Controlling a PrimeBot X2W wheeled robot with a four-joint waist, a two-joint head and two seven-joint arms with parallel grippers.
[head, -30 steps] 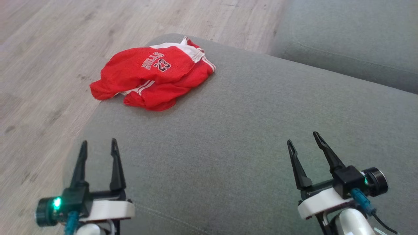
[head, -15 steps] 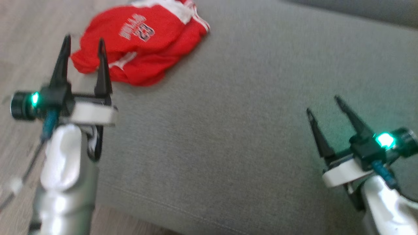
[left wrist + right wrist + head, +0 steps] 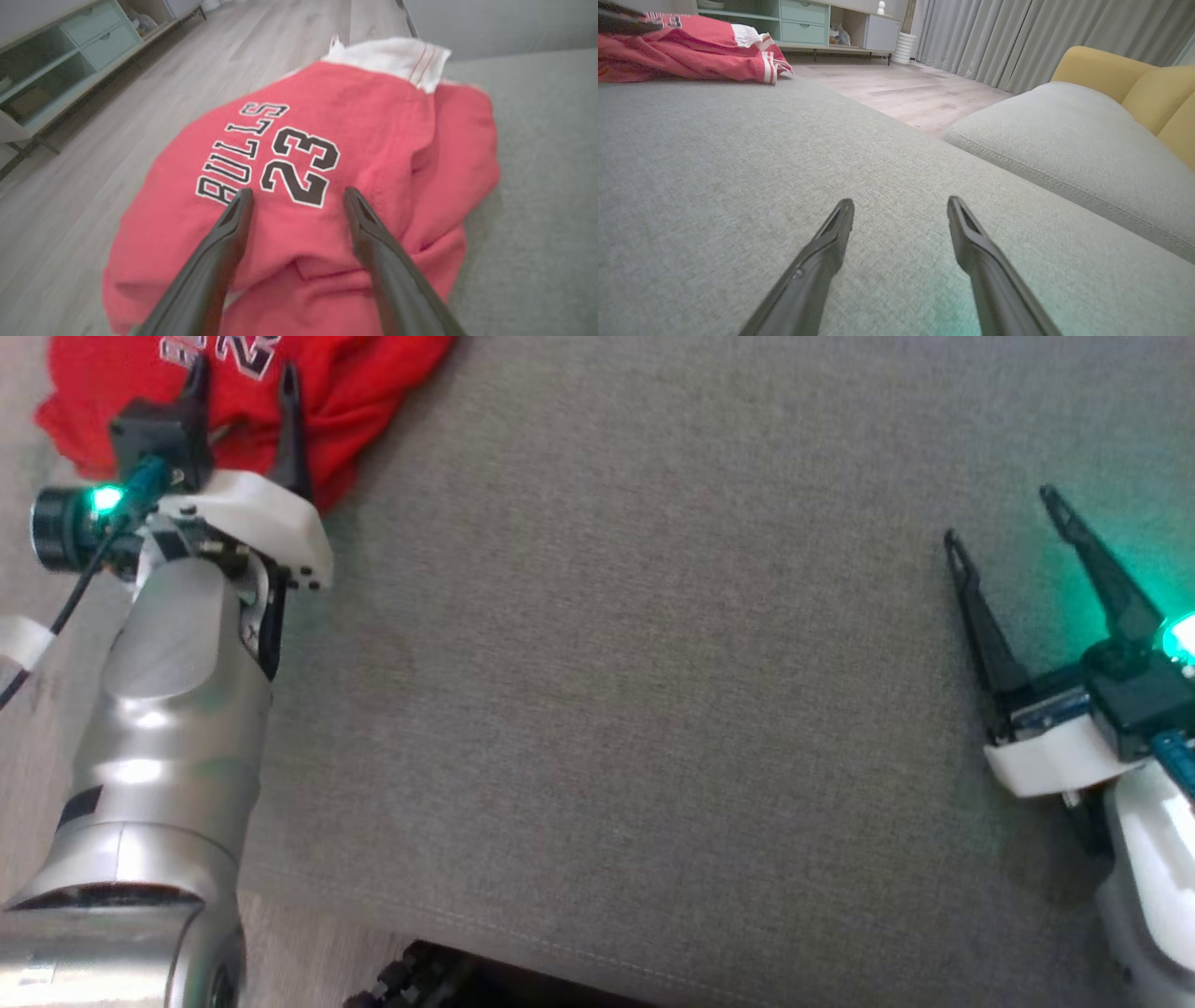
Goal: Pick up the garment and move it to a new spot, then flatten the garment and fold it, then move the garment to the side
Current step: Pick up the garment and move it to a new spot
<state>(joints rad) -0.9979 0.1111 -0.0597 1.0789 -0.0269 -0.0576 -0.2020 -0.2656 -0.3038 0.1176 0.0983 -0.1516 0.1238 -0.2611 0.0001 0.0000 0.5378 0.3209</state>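
Observation:
The garment (image 3: 364, 392) is a crumpled red jersey with white trim, printed BULLS 23, lying at the far left corner of a grey cushion (image 3: 653, 663). My left gripper (image 3: 241, 371) hovers over its near edge, open, nothing between the fingers. In the left wrist view the garment (image 3: 373, 140) spreads just beyond the fingertips, and the left gripper (image 3: 299, 198) points at the printed number. My right gripper (image 3: 999, 518) stands open over bare cushion at the right, far from the jersey. The right wrist view shows the right gripper (image 3: 901, 207) low over the fabric, with the garment (image 3: 691, 56) at far left.
Wooden floor (image 3: 70, 196) drops off just left of the cushion's edge. A second grey cushion (image 3: 1064, 140) and yellow sofa back (image 3: 1134, 84) lie to the right. A pale green cabinet (image 3: 803, 23) and curtains (image 3: 1017, 32) stand across the room.
The head camera has tilted down, shifting the whole picture. My left arm has reached forward so its open fingers now stand over the garment's near edge. Both grippers stay open.

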